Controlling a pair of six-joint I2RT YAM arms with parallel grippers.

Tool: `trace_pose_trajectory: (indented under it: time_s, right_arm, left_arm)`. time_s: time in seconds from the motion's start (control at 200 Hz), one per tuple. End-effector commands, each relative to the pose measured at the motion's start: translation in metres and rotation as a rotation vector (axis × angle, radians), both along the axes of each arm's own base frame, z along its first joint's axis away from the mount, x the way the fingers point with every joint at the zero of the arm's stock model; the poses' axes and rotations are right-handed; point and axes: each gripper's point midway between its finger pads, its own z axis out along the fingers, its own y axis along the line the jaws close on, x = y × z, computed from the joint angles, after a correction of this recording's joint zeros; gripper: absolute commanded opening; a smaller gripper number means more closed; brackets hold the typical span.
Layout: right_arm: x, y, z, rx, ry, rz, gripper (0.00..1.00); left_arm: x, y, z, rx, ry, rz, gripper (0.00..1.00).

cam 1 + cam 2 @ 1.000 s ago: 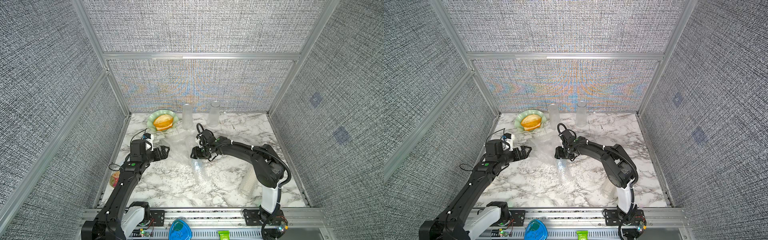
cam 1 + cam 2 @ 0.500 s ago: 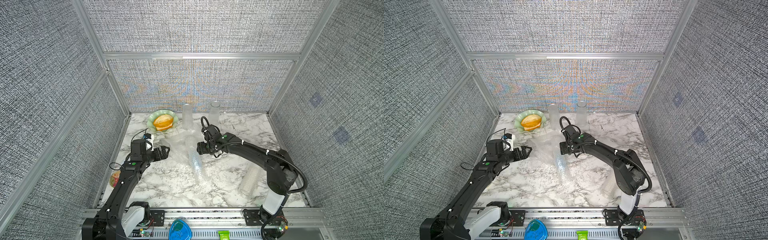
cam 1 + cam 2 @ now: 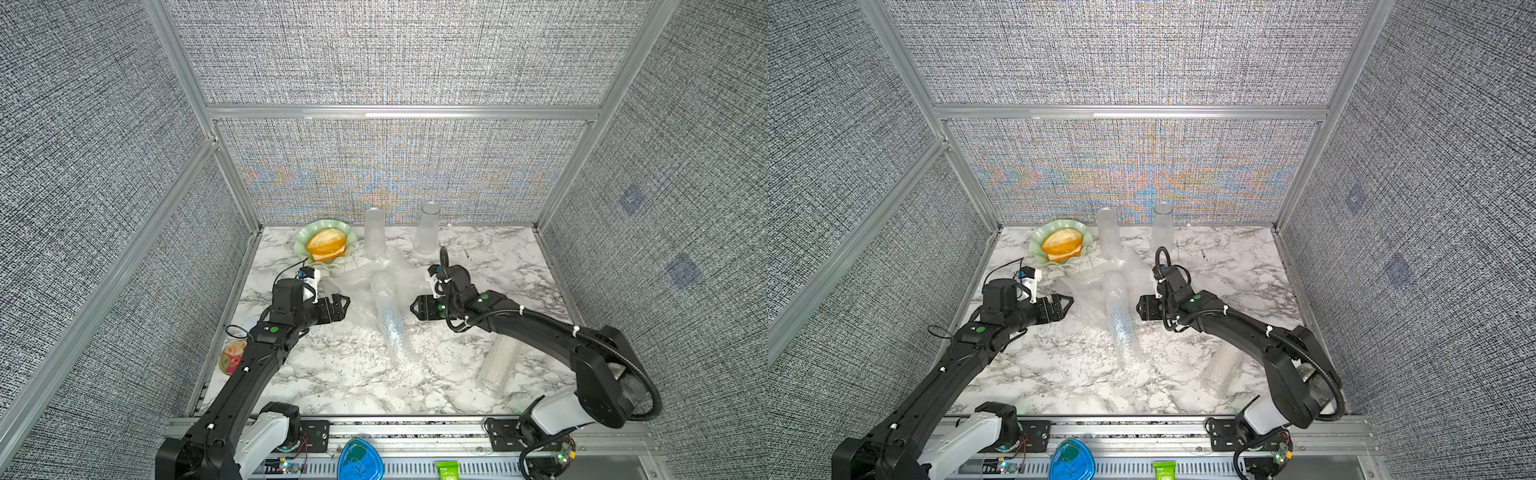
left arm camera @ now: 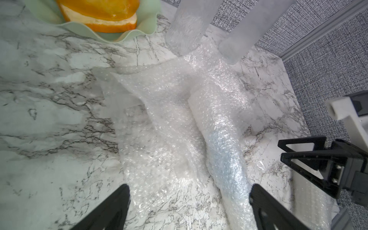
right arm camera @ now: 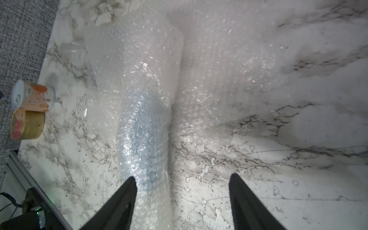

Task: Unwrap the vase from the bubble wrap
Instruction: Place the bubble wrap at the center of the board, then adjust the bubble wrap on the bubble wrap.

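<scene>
Left wrist view | both grippers' fingers [image 4: 111, 207] open, empty | wrapped vase [image 4: 225, 157] lies on bench [image 4: 49, 119] | risk: pulling loose bubble wrap [image 4: 159, 119] rolls vase

A robotics lab test cell: grey fabric wall panels [image 3: 395, 50] in aluminium framing [image 3: 399, 112] enclose a marble-patterned tabletop [image 3: 332, 374], filling the frame's centre and edges.

The marble-patterned table [image 3: 498, 266] carries crinkled bubble wrap [image 3: 386, 299], a separate bubble-wrap roll [image 3: 496, 361], two frosted cylinders [image 3: 374, 232], a green dish [image 3: 303, 245] and two tins [image 5: 29, 111].
</scene>
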Motion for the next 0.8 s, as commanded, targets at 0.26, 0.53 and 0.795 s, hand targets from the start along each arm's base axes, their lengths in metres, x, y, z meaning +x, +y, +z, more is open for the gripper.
trace_pose_trajectory:
  time_s: [0.26,0.53,0.795]
  right_arm:
    - [-0.006,-0.045,-0.006,0.094,-0.008,-0.114,0.68]
    - [-0.016,-0.064,0.0,0.055,-0.057,-0.119,0.68]
    - [-0.022,-0.065,0.002,0.066,-0.068,-0.091,0.68]
  left_arm:
    - [-0.016,-0.043,-0.014,0.103,0.148,0.189,0.89]
    - [-0.019,-0.105,-0.057,0.22,0.304,0.156,0.89]
    - [-0.018,-0.139,-0.098,0.314,0.446,0.169,0.89]
